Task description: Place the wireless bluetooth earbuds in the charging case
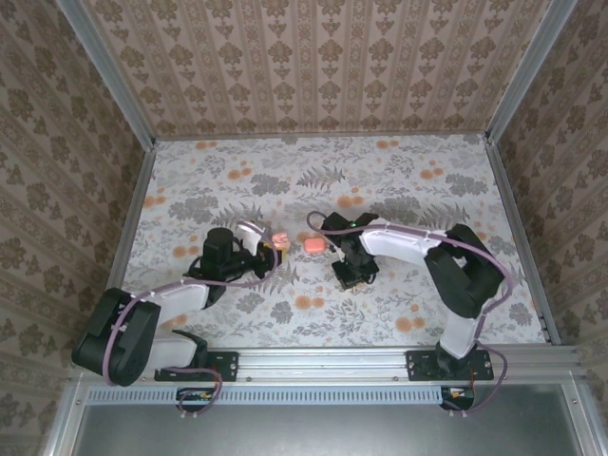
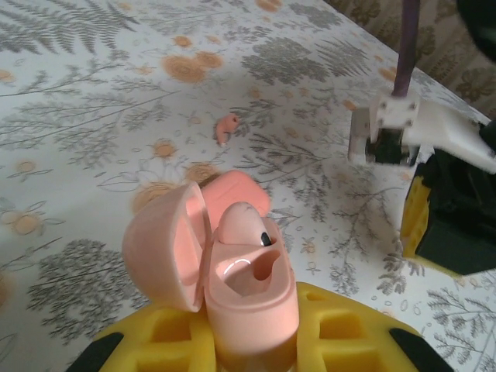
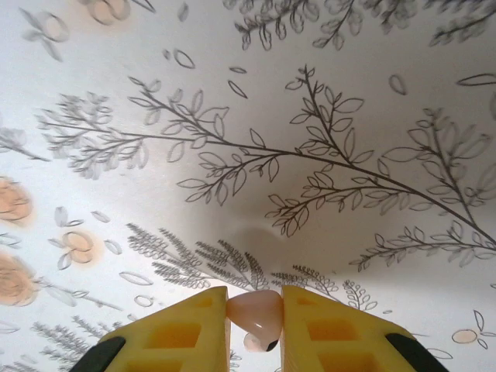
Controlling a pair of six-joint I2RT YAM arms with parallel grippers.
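Note:
The coral-pink charging case [image 2: 249, 298] stands upright with its lid [image 2: 159, 252] swung open to the left, and my left gripper [image 2: 249, 329] is shut on its lower body. One earbud [image 2: 239, 225] sits in the case's far socket; the near socket is hollow. In the top view the case [image 1: 278, 237] is at the tip of my left gripper [image 1: 269, 244], left of centre. My right gripper [image 3: 256, 301] is shut on the other earbud [image 3: 256, 311], a small pink bud with a dark tip, close above the cloth. From above, the right gripper [image 1: 350, 275] points down a short way right of the case.
A case-sized pink lump [image 1: 314, 245] lies on the floral cloth between the two grippers. A small pink piece [image 2: 226, 126] lies farther out on the cloth. My right arm's white wrist [image 2: 403, 128] is close on the case's right. Patterned walls enclose the table.

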